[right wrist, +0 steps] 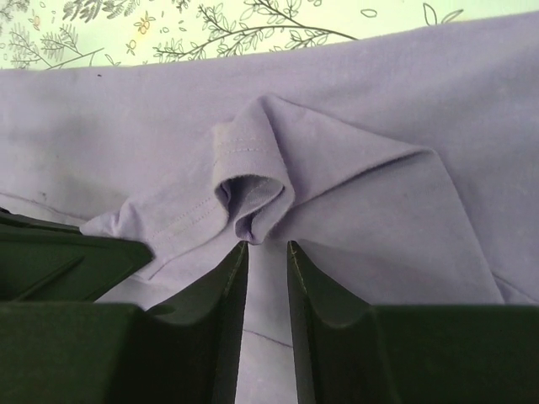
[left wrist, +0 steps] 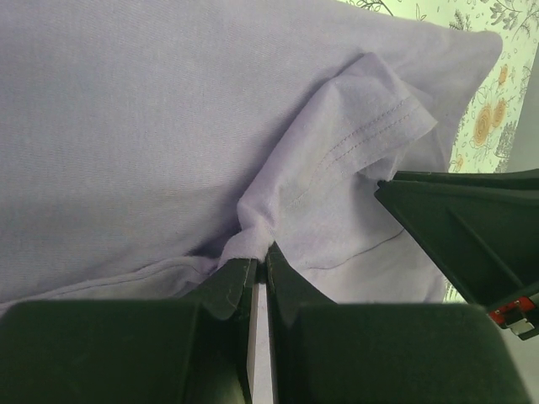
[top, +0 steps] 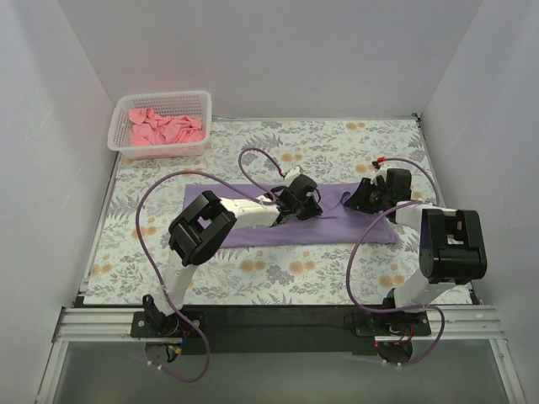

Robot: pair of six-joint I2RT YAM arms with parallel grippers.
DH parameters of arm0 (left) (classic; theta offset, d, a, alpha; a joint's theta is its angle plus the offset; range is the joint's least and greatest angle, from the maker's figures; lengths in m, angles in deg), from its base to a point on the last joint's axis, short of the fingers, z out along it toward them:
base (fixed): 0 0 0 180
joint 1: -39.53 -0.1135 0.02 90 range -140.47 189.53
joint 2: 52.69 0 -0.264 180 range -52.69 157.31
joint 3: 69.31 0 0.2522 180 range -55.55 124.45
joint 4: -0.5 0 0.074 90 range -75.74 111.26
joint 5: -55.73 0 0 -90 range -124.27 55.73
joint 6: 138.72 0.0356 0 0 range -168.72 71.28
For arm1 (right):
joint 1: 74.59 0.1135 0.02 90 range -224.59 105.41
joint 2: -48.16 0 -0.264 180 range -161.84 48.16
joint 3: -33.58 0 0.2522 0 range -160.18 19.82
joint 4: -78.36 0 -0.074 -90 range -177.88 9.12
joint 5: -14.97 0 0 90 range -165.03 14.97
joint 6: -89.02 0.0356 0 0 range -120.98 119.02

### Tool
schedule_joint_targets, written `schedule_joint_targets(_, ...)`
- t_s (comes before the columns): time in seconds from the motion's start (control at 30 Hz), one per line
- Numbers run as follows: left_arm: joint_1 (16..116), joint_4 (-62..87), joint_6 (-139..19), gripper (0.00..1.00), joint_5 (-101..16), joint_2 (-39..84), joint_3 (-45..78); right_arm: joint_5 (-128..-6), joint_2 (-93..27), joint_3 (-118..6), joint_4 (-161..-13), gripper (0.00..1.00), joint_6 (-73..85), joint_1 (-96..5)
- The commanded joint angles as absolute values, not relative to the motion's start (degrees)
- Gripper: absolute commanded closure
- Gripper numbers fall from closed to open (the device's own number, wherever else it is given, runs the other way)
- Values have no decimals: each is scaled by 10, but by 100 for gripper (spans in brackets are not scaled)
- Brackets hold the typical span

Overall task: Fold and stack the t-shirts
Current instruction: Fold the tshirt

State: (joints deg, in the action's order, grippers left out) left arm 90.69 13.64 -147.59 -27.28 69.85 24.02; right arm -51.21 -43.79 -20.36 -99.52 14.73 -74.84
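Observation:
The lavender t-shirt (top: pixel 328 229) lies as a long flat band across the middle of the floral tablecloth. My left gripper (top: pixel 313 204) is at its upper middle and is shut on a small pinch of lavender cloth (left wrist: pixel 257 227) next to a stitched sleeve hem (left wrist: pixel 370 130). My right gripper (top: pixel 358 200) is close by at the right. Its jaws (right wrist: pixel 265 246) stand slightly apart, with a raised sleeve fold (right wrist: pixel 253 198) just at the tips. The salmon-pink t-shirt (top: pixel 162 128) lies crumpled in the basket at the back left.
The white mesh basket (top: pixel 160 97) stands at the back left corner. The floral tablecloth (top: pixel 295 278) covers the table between white walls. The two grippers are a short gap apart; the right one's finger shows in the left wrist view (left wrist: pixel 472 236).

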Motion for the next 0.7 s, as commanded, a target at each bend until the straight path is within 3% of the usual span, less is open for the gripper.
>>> schedule_joint_targets(0.0,904,136,-1478,100,-278,698,257,-486,-443,-230,-1034,68,148,-747)
schedule_joint_targets(0.37,902,135,-1479,100,-279,701,258,-460,-460,-240,-1039,67,155,-730)
schedule_joint_targets(0.5,900,135,-1479,100,-281,701,258,-455,-457,-240,-1039,59,159,-729)
schedule_joint_targets(0.67,899,135,-1479,100,-283,702,257,-466,-458,-239,-1039,56,161,-728)
